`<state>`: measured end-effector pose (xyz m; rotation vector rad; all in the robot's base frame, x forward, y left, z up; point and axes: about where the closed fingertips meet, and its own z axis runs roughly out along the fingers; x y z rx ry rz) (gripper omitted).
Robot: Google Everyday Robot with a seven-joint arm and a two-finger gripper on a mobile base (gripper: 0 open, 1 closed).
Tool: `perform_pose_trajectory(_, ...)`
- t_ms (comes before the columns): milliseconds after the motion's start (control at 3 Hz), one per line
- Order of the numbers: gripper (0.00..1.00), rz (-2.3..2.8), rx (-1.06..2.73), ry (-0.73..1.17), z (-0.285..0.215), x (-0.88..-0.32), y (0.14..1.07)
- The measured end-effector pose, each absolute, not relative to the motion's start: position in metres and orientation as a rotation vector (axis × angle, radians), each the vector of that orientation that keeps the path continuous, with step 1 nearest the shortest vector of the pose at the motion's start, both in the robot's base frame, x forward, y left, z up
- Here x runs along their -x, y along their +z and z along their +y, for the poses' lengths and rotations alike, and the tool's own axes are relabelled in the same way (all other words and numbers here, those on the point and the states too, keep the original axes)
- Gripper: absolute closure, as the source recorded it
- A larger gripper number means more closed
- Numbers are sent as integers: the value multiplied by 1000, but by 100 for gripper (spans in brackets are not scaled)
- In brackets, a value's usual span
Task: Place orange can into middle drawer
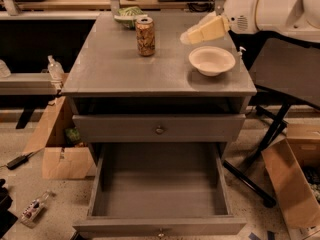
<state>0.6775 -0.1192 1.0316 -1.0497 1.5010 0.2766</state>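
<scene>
Overhead at the right, the cream-coloured gripper (194,34) on the white arm (265,6) hangs in the air above the back right part of the grey wooden cabinet top (115,71), pointing left and slightly down. It touches nothing and carries nothing that shows; whether it is open or closed cannot be told.

Just below and to its right sits one round white bowl (212,60), upright on the top. To the left of the gripper, well apart from it, the slim orange can with dark mottled print (145,36) stands upright near the back of the top, with bare surface between the two. Behind the can lies a pale dish with something green in it (129,15).

The cabinet front shows two drawers. The upper grey drawer (115,128) is closed. The middle drawer (159,189), a wide grey box, is pulled fully out below it.

On the floor, two brown cardboard boxes flank the cabinet, one left (62,159) and one right (290,184).
</scene>
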Motion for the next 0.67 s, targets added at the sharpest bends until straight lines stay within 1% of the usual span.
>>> perform_pose_trajectory(667, 0, 1472, 894, 411, -86, -799, 1004)
